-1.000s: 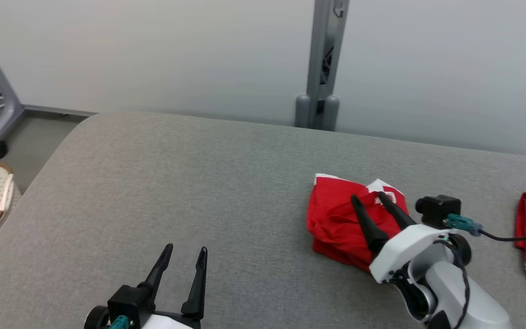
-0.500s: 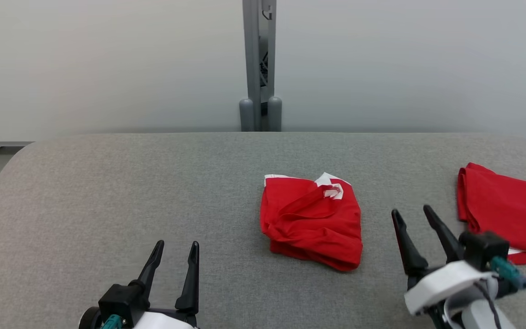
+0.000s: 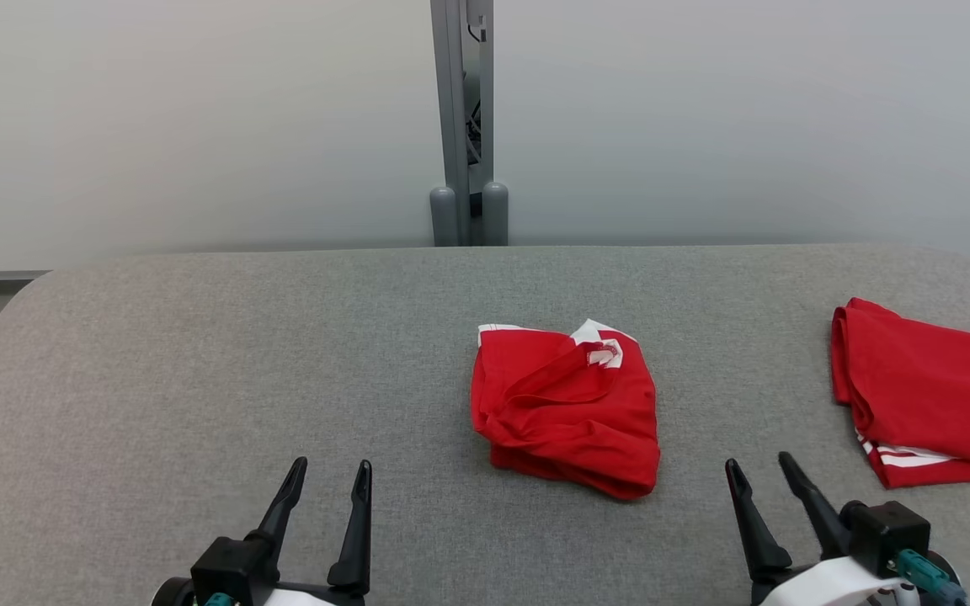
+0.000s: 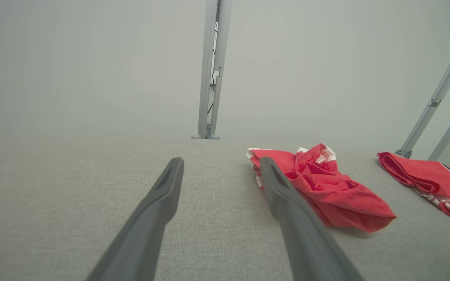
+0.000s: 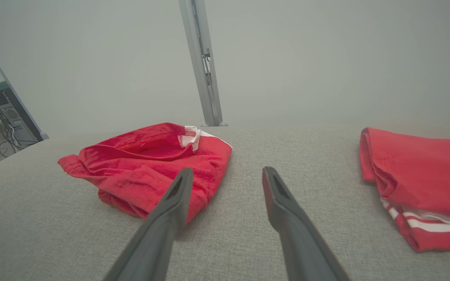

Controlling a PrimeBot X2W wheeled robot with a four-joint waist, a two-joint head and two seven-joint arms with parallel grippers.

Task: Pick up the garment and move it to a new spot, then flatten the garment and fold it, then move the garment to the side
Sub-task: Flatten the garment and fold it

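The garment (image 3: pixel 565 412) lies in a loosely folded red bundle with a bit of white at its far edge, in the middle of the grey padded table (image 3: pixel 241 353); its lettering is hidden. It also lies right of the fingers in the left wrist view (image 4: pixel 326 191) and left of the fingers in the right wrist view (image 5: pixel 150 156). My left gripper (image 3: pixel 332 465) is open and empty at the lower left (image 4: pixel 221 160). At the lower right, apart from the garment, my right gripper (image 3: pixel 757 459) is open and empty (image 5: pixel 227 170).
A second folded red shirt (image 3: pixel 931 396) with white-and-red striped trim and black white-outlined lettering lies at the table's right edge (image 5: pixel 416 171). A grey post (image 3: pixel 460 126) stands behind the table against a pale wall. The table's left half is bare cloth.
The head camera has swung, shifting the whole picture. My right gripper, which stood over the garment with its fingers on it, has drawn back to the lower right, leaving the garment lying.
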